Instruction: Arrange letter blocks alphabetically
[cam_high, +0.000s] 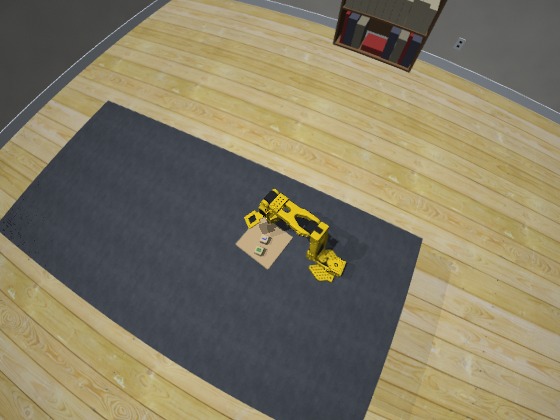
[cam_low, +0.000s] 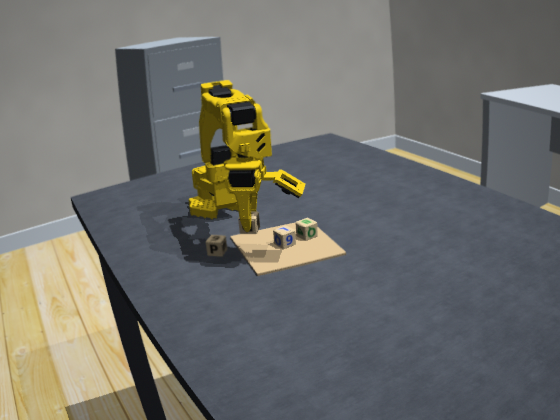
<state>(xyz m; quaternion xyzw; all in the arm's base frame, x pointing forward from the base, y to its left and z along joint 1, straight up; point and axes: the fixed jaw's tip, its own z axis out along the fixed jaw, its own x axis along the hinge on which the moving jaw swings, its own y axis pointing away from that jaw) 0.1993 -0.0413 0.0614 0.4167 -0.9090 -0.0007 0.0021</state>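
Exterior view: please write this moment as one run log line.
jaws: shut on small wooden cube block | position: near corner of tan flat mat | on mat: blue-marked block, green-marked block | off mat: P block

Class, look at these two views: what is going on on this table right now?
A small yellow arm has its gripper shut on a block, at the far-left corner of the tan mat. Two blocks already sit side by side on the mat: one with blue markings and one with green markings. A fourth block marked P lies off the mat on the dark table, to its left in the exterior view.
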